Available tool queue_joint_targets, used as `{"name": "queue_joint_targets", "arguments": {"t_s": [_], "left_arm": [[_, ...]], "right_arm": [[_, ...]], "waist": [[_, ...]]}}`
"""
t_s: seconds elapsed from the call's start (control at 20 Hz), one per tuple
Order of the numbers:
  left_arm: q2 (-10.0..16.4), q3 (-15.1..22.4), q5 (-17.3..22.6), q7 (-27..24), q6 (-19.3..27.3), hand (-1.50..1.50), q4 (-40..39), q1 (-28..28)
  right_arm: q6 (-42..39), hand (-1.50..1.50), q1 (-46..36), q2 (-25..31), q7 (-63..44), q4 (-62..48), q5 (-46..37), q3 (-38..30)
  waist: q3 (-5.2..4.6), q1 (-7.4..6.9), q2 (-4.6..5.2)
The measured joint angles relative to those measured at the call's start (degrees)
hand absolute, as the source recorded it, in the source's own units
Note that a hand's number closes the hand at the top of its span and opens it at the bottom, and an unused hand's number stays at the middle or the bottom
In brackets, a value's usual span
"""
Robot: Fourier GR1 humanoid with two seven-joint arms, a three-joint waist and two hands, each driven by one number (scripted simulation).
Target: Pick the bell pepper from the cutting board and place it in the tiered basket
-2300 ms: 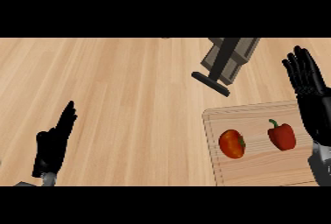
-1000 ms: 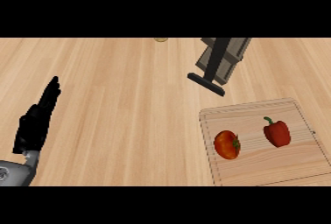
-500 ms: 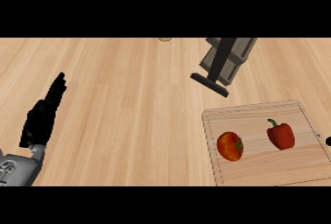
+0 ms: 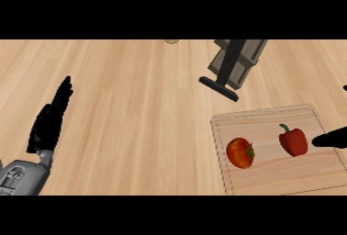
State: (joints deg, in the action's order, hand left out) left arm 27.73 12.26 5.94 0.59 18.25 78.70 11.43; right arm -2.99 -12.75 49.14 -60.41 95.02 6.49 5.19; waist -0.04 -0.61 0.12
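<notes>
A red bell pepper (image 4: 293, 141) with a green stem lies on the light wooden cutting board (image 4: 271, 176) at the lower right. A tomato (image 4: 240, 153) lies to its left on the same board. My right hand (image 4: 332, 138) shows only as a dark tip at the right edge, just right of the pepper and not holding it. My left hand (image 4: 51, 117) rests at the left with straight fingers pointing up, far from the board. The grey tiered basket (image 4: 234, 62) stands at the top, behind the board.
A small tan object (image 4: 171, 41) peeks in at the top edge of the wooden counter (image 4: 136, 114). The basket's dark base (image 4: 218, 88) sticks out toward the board's far left corner.
My right hand left the view and has now come back in at the right edge beside the pepper. My left hand shifted a little. Pepper and tomato have not moved.
</notes>
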Motion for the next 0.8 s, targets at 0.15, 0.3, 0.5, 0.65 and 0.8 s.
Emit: {"name": "queue_joint_targets", "arguments": {"t_s": [0.15, 0.3, 0.5, 0.65, 0.8], "left_arm": [[0.5, -1.4, -0.1, -0.5, -1.2, 0.00, 0.0, -0.6], [0.3, -1.7, -1.1, 1.7, -1.5, 0.00, 2.6, -1.5], [-0.3, -3.5, -1.6, 1.8, -2.9, 0.00, 2.5, -1.5], [-0.7, -4.0, -2.3, 3.0, -3.4, 0.00, 3.9, -2.1], [-1.6, -4.3, -3.3, 3.6, -3.5, 0.00, 4.3, -2.3]], "right_arm": [[-0.5, -1.50, 0.2, -1.4, -0.2, -1.1, -1.2, 1.5], [-0.8, -1.50, 0.8, -3.2, -0.4, -0.7, -3.1, 2.4], [-1.7, -1.50, 1.8, -4.6, -0.4, 0.0, -5.4, 2.9], [-2.3, -1.50, 1.3, -5.2, -0.9, 0.3, -7.7, 3.8], [-2.6, -1.50, 2.2, -5.8, -1.4, 2.0, -10.4, 4.4]], "waist": [[0.00, 0.15, -0.06], [0.02, 0.27, -0.14], [0.03, 0.46, -0.15], [0.03, 0.41, -0.16], [0.03, 0.55, -0.18]]}}
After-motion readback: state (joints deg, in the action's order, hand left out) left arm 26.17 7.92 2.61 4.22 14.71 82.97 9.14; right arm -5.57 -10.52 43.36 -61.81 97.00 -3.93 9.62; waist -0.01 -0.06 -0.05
